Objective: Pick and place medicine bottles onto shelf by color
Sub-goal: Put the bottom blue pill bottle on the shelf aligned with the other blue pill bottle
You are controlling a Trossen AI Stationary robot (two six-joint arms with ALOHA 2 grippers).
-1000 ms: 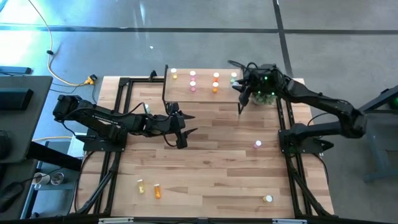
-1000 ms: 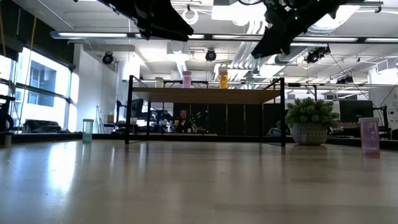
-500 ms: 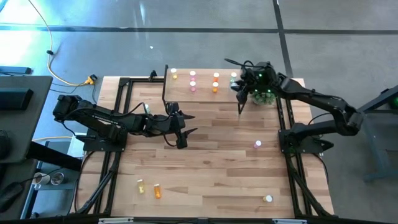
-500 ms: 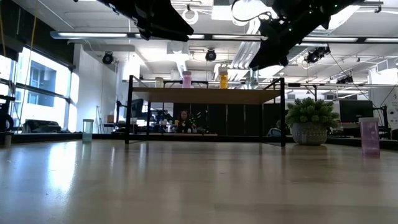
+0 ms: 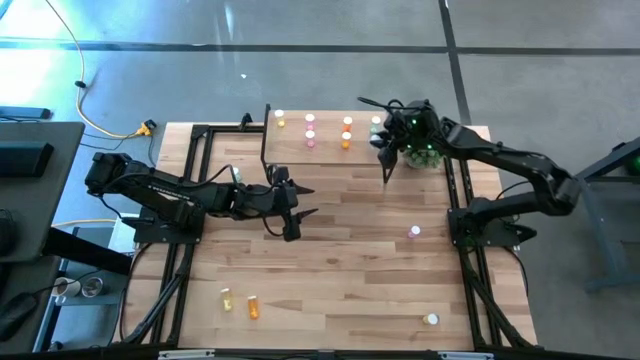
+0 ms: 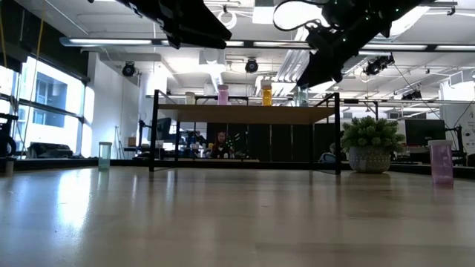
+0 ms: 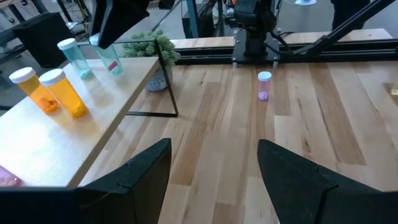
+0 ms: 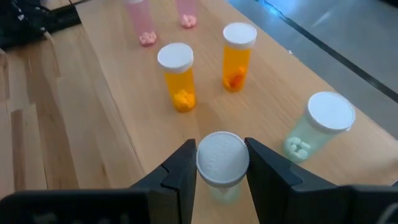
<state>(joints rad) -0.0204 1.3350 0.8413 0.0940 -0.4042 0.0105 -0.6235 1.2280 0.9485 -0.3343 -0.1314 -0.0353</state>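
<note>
Medicine bottles are scattered all over: going left to right, two yellow/orange ones [image 5: 240, 302] lie near the front edge of the tabletop [image 5: 340, 250], the shelf [image 5: 325, 140] at the back has a yellow, two pinks, two oranges and a green bottle [image 8: 317, 127] standing on it, and a pink one [image 5: 415, 232] plus another near the front right corner are waiting.

The left end effector [image 5: 296, 203] hovers mid-tabletop, spread wide and empty. The right end effector [image 8: 222, 171] is clamped on a green bottle [image 8: 222, 163] above the shelf's right end, just beside the other green.

Risk imo: it lowers too close and knocks the neighbouring green over, or lets go tilted near the shelf edge.
</note>
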